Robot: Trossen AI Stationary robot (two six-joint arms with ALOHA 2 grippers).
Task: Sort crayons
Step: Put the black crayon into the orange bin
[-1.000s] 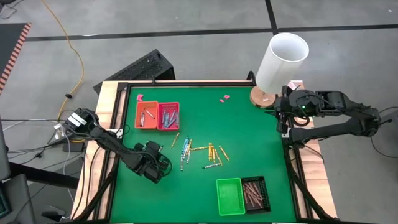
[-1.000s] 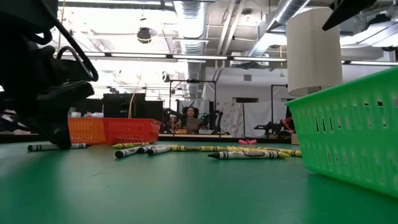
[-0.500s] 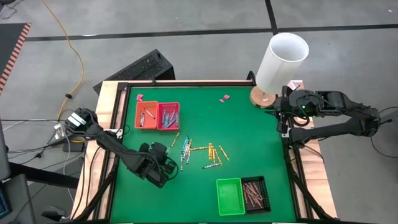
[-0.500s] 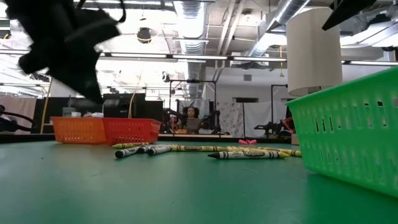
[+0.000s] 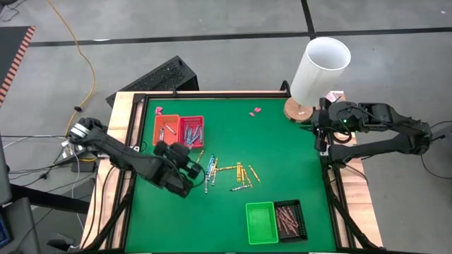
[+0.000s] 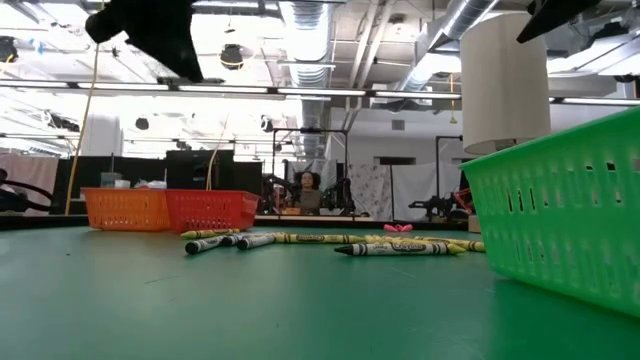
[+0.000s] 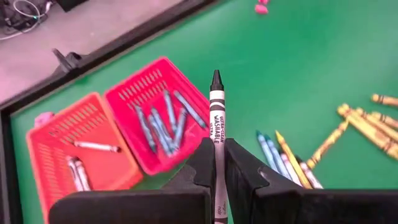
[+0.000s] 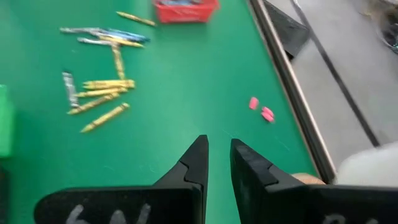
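carrying a grey crayon toward the red trays

holding a thin grey crayon (image 7: 216, 127) pinched between its closed fingers, the left gripper (image 5: 189, 169) hangs above the green table mat (image 5: 282, 155), just beside the two red plastic trays (image 5: 179, 131). the crayon's long axis runs straight out from the jaws, tip forward, pointing just past the red tray of blue sticks. the orange-red tray (image 7: 73, 154) holding grey sticks lies farther to the left of that line than the red tray (image 7: 155, 119) of blue sticks; the drop likely needs a swing toward the grey side. the right gripper (image 8: 217, 155) waits at the far table edge by the white cylinder (image 5: 321, 68), jaws nearly shut and empty.

counts: four trays, with one green (image 5: 261, 222) and one black (image 5: 289, 219). loose crayons (image 5: 229, 172) on the mat number about a dozen, mostly yellow and blue; the exact number is hard to tell.
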